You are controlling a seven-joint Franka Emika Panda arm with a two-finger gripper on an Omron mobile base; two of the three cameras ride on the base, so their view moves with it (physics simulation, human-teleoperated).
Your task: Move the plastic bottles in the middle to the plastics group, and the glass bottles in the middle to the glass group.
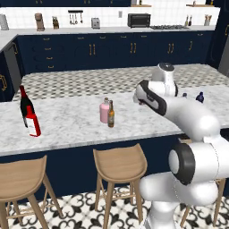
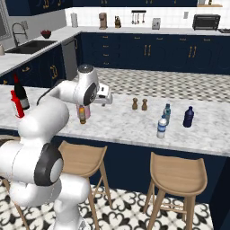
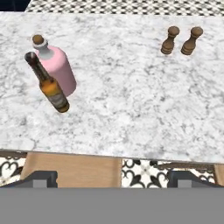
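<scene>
Two bottles (image 3: 54,78) beyond parted fingers (image 3: 39,177)

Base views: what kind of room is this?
A rendered home kitchen, it seems: marble island counter with wooden bar stools, navy cabinets behind, and a toaster oven on the back counter.

two brown shakers (image 3: 181,40) stand side by side on the marble counter (image 3: 131,109). wooden stools (image 2: 177,177) sit below the counter edge. toaster oven (image 1: 139,20) on rear worktop.
</scene>
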